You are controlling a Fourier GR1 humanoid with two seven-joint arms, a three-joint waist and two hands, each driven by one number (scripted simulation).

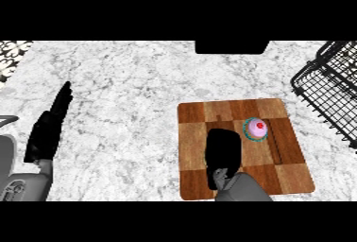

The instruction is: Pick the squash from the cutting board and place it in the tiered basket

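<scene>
Single head cam, steep downward look at counter (140, 94), fairly near.

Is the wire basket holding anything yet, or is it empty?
Empty as far as shown: only bare mesh in the basket, which is partly out of view.

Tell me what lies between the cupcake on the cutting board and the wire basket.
In the head view, only bare cutting board and then bare marble counter lie between the cupcake and the tiered basket.
</scene>
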